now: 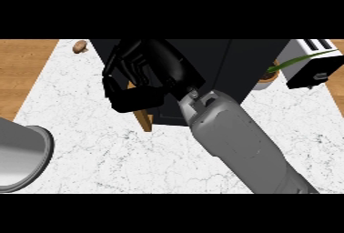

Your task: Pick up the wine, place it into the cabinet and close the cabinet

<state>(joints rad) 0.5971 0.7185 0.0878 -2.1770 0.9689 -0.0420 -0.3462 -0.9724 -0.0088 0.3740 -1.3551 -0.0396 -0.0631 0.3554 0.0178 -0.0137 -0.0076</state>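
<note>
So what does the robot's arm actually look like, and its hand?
Only one arm shows: a smooth, rounded grey forearm with faint panel seams and a blocky grey wrist piece. The right hand at its end is glossy black with a rounded back. No cables, markings or sleeve show.

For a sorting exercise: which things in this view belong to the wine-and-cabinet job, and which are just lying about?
Job: cabinet, its wooden door, right hand. The wine does not show.
Lying about: toaster, potted plant, small brown thing.
</note>
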